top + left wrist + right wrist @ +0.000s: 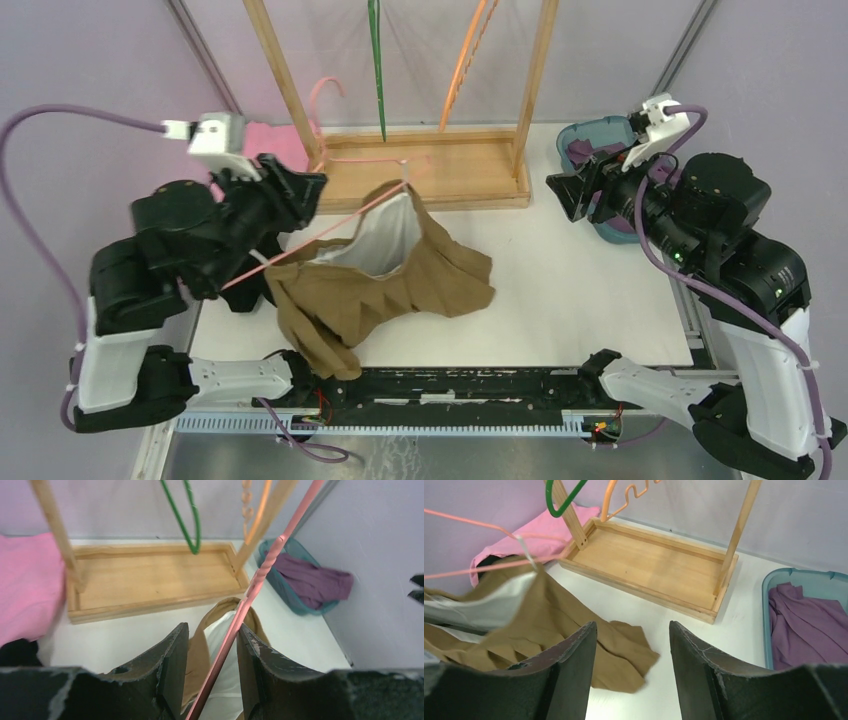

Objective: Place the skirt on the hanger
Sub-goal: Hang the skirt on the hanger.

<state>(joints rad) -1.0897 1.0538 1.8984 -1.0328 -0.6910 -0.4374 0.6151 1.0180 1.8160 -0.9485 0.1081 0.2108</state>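
Hanging partly from a pink wire hanger (345, 212), a brown skirt with a white lining (420, 285) is shown near the middle of the white table (580, 290). Its opened waistband is caught over one arm of the hanger, while the rest of the cloth hangs down in the air above the tabletop. The hanger is held tilted above the table by the left gripper (305, 190), whose black fingers are pinched on the wire. In the left wrist view the wire is seen running up between them, with the skirt below. The right gripper (560, 190) is held well apart from the skirt, near a teal plastic bin (590, 130) at the right rear. Its fingers are spread and nothing is seen between them. A purple cloth (804, 620) is contained in the bin. Behind the skirt stands a wooden rack with a tray-shaped base (450, 175), from which a green hanger (378, 70) and an orange hanger (465, 60) are hung. A pink cloth (270, 135) is seen left of the rack.
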